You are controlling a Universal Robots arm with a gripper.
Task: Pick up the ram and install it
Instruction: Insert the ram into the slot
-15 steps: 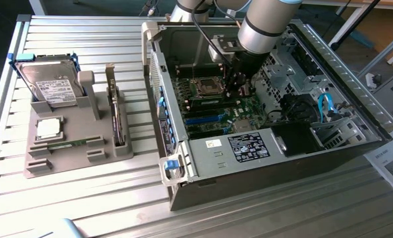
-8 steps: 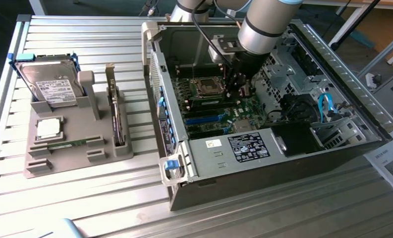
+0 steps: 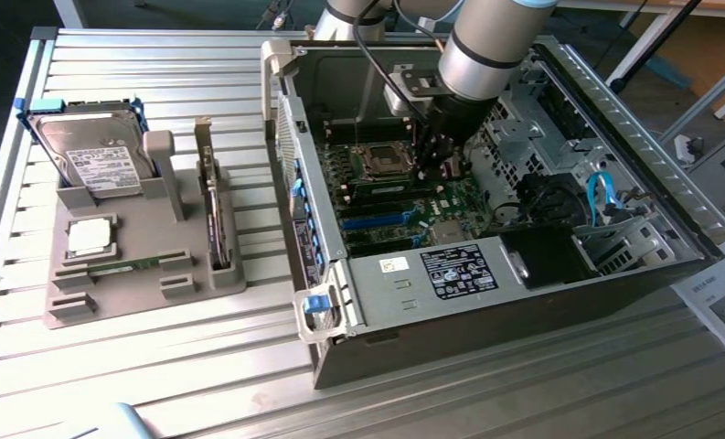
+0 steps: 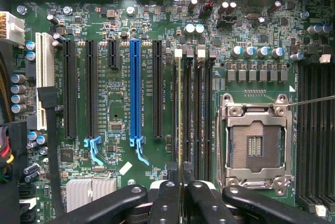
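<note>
The arm reaches down into the open computer case (image 3: 485, 338), which lies on its side on the slatted table (image 3: 154, 375), on the exterior view's right. The pincer (image 3: 433, 165) hangs just over the motherboard (image 4: 120, 67), beside the processor socket (image 4: 255, 143).

In the wrist view the pincer (image 4: 180, 172) is pressed almost together on the ram (image 4: 179, 109), pinching its upper edge between the two black fingertips (image 4: 168, 192). The ram is seen edge-on as a thin pale line. It runs straight out from between the tips along the outermost of the four black memory slots (image 4: 201, 109), the one farthest from the socket. Whether it is fully seated in that slot or only resting in its mouth cannot be told.

Well apart, on the exterior view's left, a grey holder (image 3: 118, 306) carries a silver hard drive (image 3: 94, 155) and, nearer, a square silver chip (image 3: 90, 236).
</note>
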